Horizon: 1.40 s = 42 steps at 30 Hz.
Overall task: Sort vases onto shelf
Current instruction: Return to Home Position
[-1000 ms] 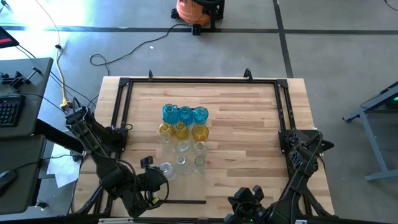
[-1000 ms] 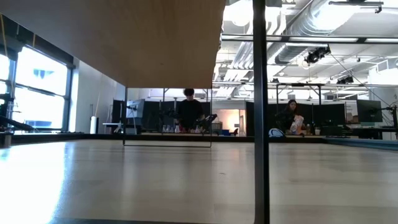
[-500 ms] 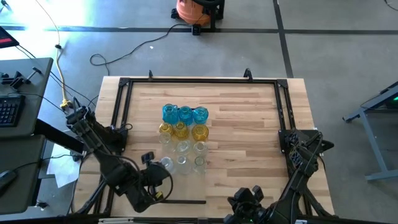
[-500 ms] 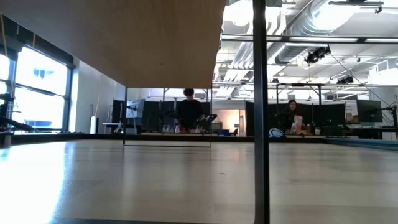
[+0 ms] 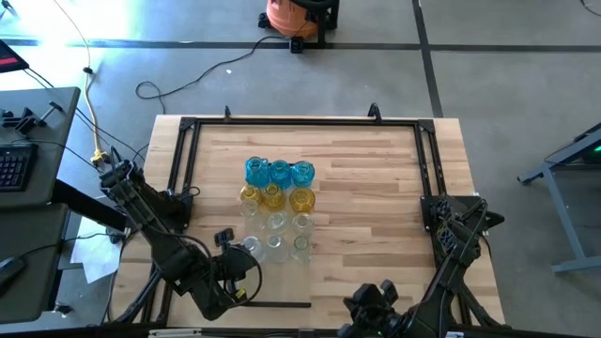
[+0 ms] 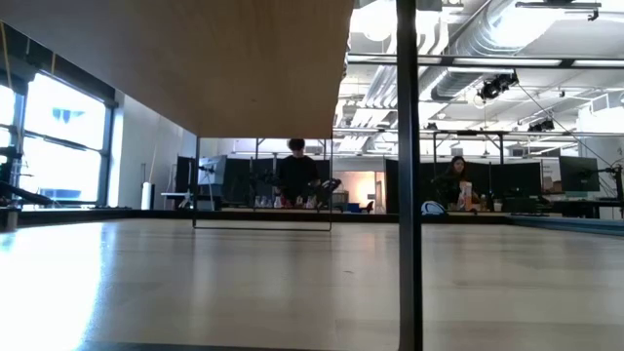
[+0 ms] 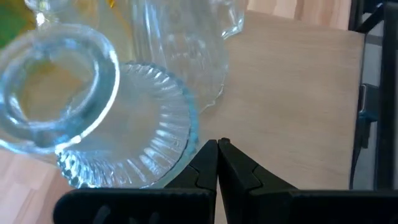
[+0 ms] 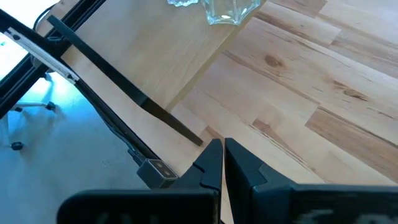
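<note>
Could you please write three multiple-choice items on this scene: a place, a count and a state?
1. Relative to the yellow vases, the blue vases stand: A. farther from the arms' bases B. nearer them C. among them
2. Blue vases number: A. one B. three C. five
3. The left gripper is: A. wide open B. shut on a vase C. shut, empty

1 A: the high view shows the blue row beyond the yellow. 2 B: three stand in that row. 3 C: its fingers meet, nothing between, beside a clear vase. The right gripper waits at the near edge of the table.
</note>
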Each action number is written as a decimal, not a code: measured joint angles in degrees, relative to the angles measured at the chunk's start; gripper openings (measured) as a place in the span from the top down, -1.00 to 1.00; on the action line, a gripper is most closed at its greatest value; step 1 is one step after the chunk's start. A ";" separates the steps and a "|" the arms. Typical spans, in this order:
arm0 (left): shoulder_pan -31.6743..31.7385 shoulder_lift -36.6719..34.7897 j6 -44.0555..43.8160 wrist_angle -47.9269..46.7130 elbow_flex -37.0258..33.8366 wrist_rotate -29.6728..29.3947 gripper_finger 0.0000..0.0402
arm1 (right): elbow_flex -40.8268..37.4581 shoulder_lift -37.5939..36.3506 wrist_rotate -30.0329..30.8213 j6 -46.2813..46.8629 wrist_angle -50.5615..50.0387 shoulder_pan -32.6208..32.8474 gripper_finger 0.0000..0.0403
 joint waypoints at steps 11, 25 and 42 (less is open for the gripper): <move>-5.88 -5.56 6.09 -0.60 9.60 -6.48 1.00 | -0.04 -3.62 5.80 -17.32 8.06 0.22 1.00; -16.68 -25.78 -3.21 -22.50 10.32 -22.07 1.00 | -0.04 -15.70 16.38 -43.01 4.78 1.58 1.00; -28.69 -53.11 -15.06 -22.73 -18.80 -29.33 1.00 | -24.03 -44.89 32.04 -27.68 -0.64 12.85 1.00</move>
